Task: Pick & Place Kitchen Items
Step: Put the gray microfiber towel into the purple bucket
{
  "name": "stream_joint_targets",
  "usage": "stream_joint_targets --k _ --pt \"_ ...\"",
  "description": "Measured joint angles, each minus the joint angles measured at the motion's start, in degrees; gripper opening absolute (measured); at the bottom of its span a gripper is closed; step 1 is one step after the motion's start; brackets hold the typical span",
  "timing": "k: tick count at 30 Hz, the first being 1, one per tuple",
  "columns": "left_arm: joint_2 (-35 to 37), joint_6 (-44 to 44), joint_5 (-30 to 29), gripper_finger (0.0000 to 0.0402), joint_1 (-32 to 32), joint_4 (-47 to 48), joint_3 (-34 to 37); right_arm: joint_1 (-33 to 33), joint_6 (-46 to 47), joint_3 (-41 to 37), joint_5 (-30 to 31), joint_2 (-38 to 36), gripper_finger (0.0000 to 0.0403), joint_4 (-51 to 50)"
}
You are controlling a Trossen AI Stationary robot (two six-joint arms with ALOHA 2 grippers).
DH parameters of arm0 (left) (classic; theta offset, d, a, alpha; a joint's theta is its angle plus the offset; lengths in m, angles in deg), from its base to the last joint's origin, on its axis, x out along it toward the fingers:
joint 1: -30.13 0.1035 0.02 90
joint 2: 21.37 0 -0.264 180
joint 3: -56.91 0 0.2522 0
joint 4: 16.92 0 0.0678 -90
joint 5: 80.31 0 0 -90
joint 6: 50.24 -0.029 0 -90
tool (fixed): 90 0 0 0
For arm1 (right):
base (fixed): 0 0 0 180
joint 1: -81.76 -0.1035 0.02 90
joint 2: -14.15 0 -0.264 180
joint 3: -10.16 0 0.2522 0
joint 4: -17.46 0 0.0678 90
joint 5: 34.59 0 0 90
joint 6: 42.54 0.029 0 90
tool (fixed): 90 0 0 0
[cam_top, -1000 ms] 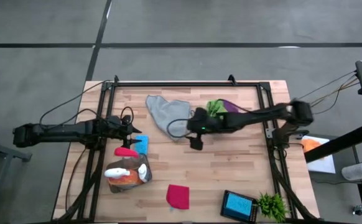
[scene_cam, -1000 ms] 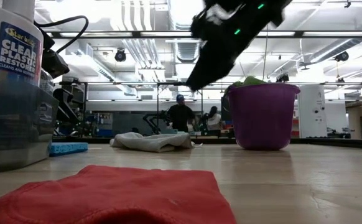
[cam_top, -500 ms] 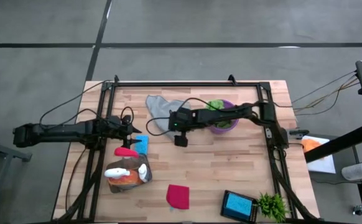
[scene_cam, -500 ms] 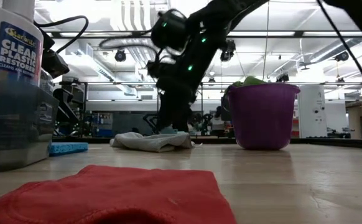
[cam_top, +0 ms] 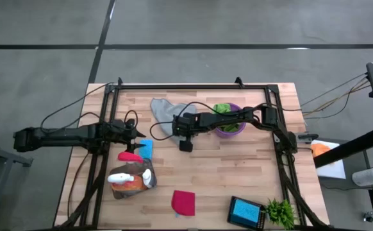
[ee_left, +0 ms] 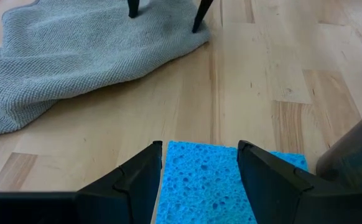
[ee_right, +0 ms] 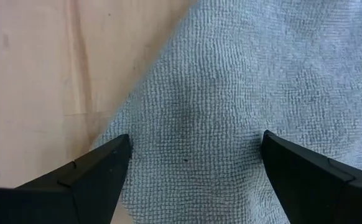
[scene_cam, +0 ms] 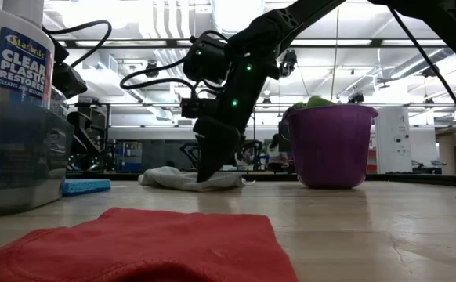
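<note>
A grey cloth (cam_top: 166, 114) lies crumpled flat on the table's far middle. My right gripper (cam_top: 179, 129) stands open over its near right corner, pointing steeply down, with cloth (ee_right: 231, 74) filling the space between the fingers (ee_right: 100, 165). In the low view the right gripper (scene_cam: 207, 174) reaches down to the cloth (scene_cam: 185, 178). My left gripper (ee_left: 199, 148) waits open at the table's left, just above a blue sponge (ee_left: 213, 183) that lies flat on the wood (cam_top: 146, 149). My right gripper comes at the grey cloth's near right corner (ee_left: 168, 37) from above with its fingers spread, one fingertip (ee_left: 133, 11) on either side of a patch of cloth. I cannot tell whether the tips touch the cloth or stop just above it.
A purple bowl (cam_top: 231, 126) holding a green cloth (cam_top: 222, 109) stands right of the grey cloth. Spray bottles (cam_top: 130, 179) lie at near left, and a red cloth (cam_top: 183, 202) at the near middle. A blue sponge in a black tray (cam_top: 245, 210) and a small plant (cam_top: 280, 212) sit near right.
My right gripper has swung from beside the purple bowl toward the table's left and gone down onto the grey cloth's corner, tipping more steeply downward. Its fingers have stayed open. The cloth has not moved.
</note>
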Motion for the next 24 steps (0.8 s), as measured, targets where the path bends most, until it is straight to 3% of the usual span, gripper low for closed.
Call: stream_joint_targets --k 24 --pt "0.0 0.02 -0.01 0.0214 -0.04 -0.01 0.0 -0.04 0.25 -0.02 -1.55 -0.28 0.0355 0.81"
